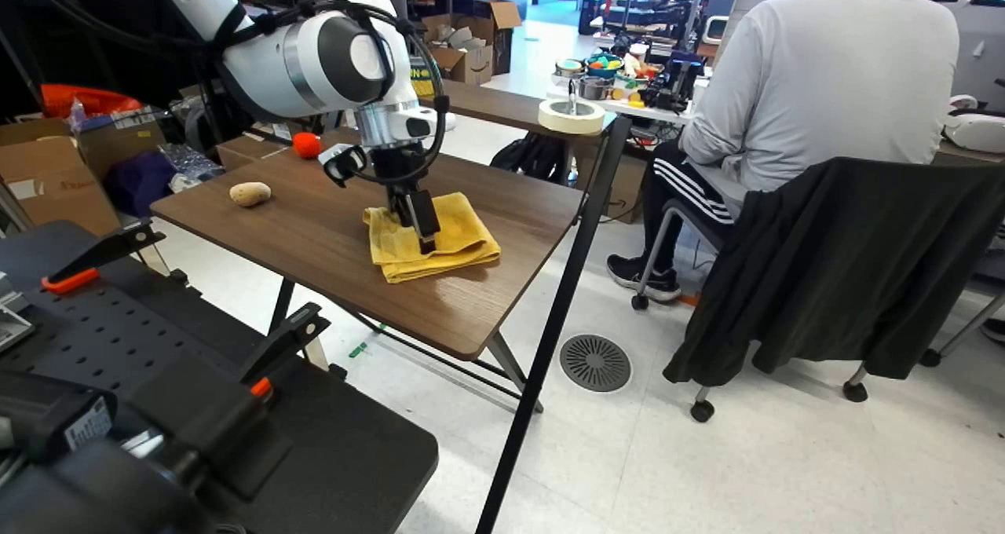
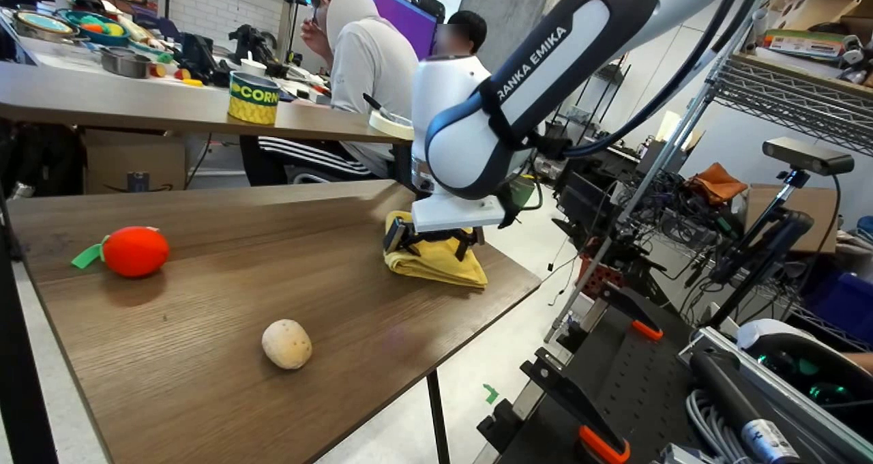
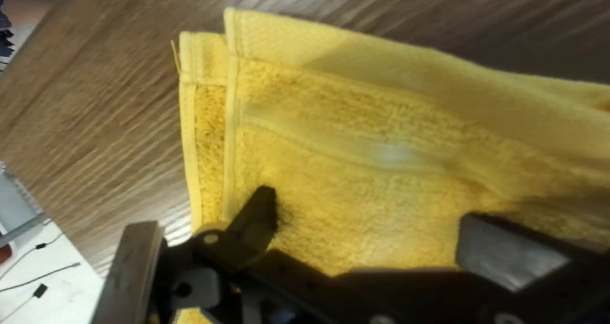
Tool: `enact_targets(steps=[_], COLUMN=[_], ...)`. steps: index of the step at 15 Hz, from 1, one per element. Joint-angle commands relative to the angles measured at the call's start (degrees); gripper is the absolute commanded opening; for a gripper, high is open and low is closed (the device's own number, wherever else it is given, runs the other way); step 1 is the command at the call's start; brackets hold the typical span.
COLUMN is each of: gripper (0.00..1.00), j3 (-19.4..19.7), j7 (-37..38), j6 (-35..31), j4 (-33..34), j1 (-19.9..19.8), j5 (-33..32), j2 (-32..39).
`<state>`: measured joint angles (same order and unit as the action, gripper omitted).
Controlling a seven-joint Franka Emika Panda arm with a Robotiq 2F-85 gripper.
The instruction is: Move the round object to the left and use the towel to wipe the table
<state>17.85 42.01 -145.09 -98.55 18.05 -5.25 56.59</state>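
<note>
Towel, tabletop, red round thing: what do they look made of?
Towel: probably cotton terry, matte; fuzzy pile, flatter woven border in the wrist view.
Tabletop: likely wood-look laminate, satin; streaky grain, soft reflections.
Red round thing: maybe fabric or foam, fairly matte; no sharp highlight, but material unclear.

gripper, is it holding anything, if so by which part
Nothing is held: the gripper stands open over the folded yellow towel, jaws wide apart, with nothing pinched between.

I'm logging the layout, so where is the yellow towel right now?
In both exterior views, the yellow towel lies folded on the brown table, toward its right end, beneath the tool, with the red round object off to its left.
</note>
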Motion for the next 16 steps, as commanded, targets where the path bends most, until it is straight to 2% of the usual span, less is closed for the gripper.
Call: enact_targets(steps=[1,3,5,10,13,15,16], gripper=[1.0,1.0,1.0,1.0,1.0,1.0,1.0], j3=[0.1,-1.1,-2.6,-7.3,-12.4,-16.1,-16.4], j7=[0.5,-0.4,-0.7,-5.4,-8.5,-13.0,-13.9], j6=[-1.2,-2.1,-5.2,-16.4,-19.7,-20.2,-20.0], j4=[-3.6,-4.2,-5.6,-12.5,-14.8,-15.0,-14.8], j1=[-4.3,-6.4,-6.3,-1.5,1.2,0.2,0.4], j5=[0.8,1.4,1.0,0.6,1.9,2.3,2.8], j2=[-0.6,-0.9,-1.0,-4.6,-5.8,-5.9,-5.7])
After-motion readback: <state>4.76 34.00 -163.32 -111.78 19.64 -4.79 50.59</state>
